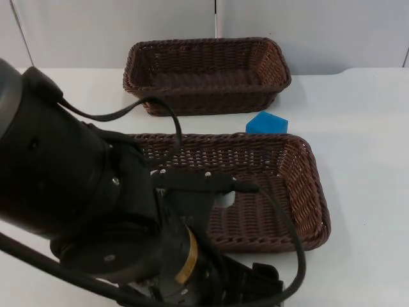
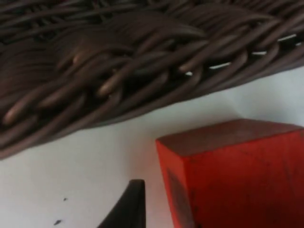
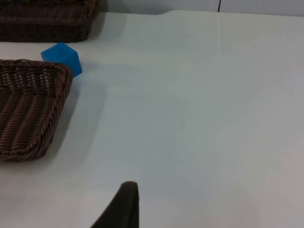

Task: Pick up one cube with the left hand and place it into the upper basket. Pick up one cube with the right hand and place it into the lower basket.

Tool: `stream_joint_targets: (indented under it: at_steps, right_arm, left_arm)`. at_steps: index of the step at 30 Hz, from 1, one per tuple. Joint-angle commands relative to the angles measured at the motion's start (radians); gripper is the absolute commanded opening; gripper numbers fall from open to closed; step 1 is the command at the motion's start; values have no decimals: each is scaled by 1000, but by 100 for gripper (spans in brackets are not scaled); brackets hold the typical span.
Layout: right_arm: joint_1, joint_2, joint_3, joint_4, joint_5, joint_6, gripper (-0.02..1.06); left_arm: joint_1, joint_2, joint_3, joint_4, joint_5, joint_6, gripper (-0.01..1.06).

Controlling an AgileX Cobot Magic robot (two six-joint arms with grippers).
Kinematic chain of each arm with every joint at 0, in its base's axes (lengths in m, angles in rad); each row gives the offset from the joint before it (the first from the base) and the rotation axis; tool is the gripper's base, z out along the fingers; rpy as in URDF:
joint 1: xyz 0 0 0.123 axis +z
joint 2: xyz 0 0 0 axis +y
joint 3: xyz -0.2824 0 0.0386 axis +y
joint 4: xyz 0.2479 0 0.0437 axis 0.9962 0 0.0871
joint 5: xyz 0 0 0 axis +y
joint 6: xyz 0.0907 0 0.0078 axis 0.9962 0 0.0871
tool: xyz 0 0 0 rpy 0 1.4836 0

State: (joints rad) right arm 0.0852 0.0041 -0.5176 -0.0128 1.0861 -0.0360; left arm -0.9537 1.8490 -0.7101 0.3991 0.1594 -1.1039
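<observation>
The left arm reaches far into the top view, its bulk covering the near left part of the table (image 1: 364, 128) and the left end of the lower basket (image 1: 300, 192). The left gripper (image 1: 255, 281) sits low at the near edge of that basket, just outside its woven wall. From the left wrist camera, a red cube (image 2: 237, 175) stands on the table right beside one black fingertip (image 2: 130, 206), with the lower basket's wall (image 2: 118, 71) just beyond both. The cube and the fingertip look apart by a thin strip of table, and the cube does not touch the basket. Whether the left fingers are wide or narrow cannot be told.

The right gripper (image 3: 124, 209) hangs over bare table, well apart from everything; its finger spread cannot be told either. Far ahead of its fingertip a blue cube (image 3: 61, 57) rests on the table, just beside the far right corner of the lower basket (image 3: 28, 104), between it and the upper basket (image 1: 204, 70).
</observation>
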Motion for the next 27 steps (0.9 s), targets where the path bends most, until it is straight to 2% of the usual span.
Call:
stream_joint_targets:
  at_steps: [1,5,9,21,25,27]
  right_arm:
    - [-2,-4,2,1,-7,0,105]
    - [-2,-4,2,1,-7,0,105]
    - [-2,-4,2,1,-7,0,105]
    - [-2,-4,2,1,-7,0,105]
    - [-2,-4,2,1,-7,0,105]
    - [-2,-4,2,1,-7,0,105]
  left_arm:
    - [2,-1,-4,10,-7,-11,99]
    - [23,3,-4,-5,-37,-11,99]
    - [71,14,-4,-95,-35,-11,99]
    - [70,16,-4,-102,-41,16,98]
    - [70,16,-4,-102,-41,16,91]
    - [70,16,-4,-105,-41,16,79]
